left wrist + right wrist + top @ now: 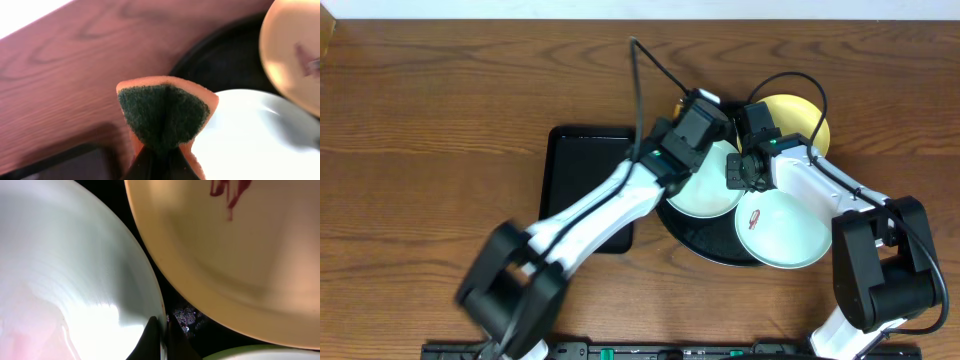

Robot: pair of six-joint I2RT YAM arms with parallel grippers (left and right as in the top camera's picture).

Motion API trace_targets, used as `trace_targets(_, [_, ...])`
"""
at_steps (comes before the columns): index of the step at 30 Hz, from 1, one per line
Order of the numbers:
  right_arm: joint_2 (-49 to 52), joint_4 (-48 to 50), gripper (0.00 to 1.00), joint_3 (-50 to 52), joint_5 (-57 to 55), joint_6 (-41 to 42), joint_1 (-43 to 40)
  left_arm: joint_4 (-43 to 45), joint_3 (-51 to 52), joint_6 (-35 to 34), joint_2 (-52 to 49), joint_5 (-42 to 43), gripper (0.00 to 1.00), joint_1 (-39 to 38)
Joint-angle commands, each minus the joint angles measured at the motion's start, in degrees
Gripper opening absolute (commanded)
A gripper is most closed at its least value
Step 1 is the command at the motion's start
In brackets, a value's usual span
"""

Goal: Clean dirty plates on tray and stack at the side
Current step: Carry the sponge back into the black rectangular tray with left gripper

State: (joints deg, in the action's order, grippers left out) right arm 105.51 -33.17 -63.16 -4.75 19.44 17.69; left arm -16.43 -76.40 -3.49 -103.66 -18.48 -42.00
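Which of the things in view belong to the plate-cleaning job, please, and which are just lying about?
Part of the job: yellow plate, pale plate in the right gripper, second pale plate, round tray, sponge in the left gripper.
Just lying about: rectangular tray.

Colleague: What is lost from overhead?
Me: My left arm point(600, 210) covers one side of the mint plate point(710, 195) and a corner of the rectangular tray point(582, 170), and its base is smeared with blur. I get the round tray point(702, 242) only as a dark crescent.
Colleague: And the wrists?
Me: The left pincer point(156, 159) runs off the bottom edge below the sponge point(165, 112). The yellow plate point(290, 45) is blurred and cropped. The right pincer point(161, 336) is cropped too, the smear point(227, 192) is cut by the top edge, and a second mint plate point(250, 355) is a bare sliver. Neither pincer shows from above, under the wrist housings point(695, 125).
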Motion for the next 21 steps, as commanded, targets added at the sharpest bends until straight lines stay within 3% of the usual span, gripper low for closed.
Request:
trace_targets(1, [0.57, -0.44, 0.01, 0.33, 0.74, -1.27, 0.79, -4.48, 0.04, -2.47, 7.41, -1.25, 0.08, 1.01])
trace_targets(7, [0.57, -0.42, 0.01, 0.33, 0.74, -1.27, 0.79, -17.18, 0.07, -8.00, 9.99, -1.09, 0.08, 6.03])
trace_targets(12, [0.57, -0.42, 0.01, 0.33, 0.74, -1.27, 0.79, -26.32, 0.11, -9.97, 7.67, 6.27, 0.09, 12.31])
trace_targets(21, [0.57, -0.42, 0.01, 0.33, 0.72, -1.27, 0.79, -28.28, 0.13, -10.38, -1.36, 10.58, 0.09, 21.14])
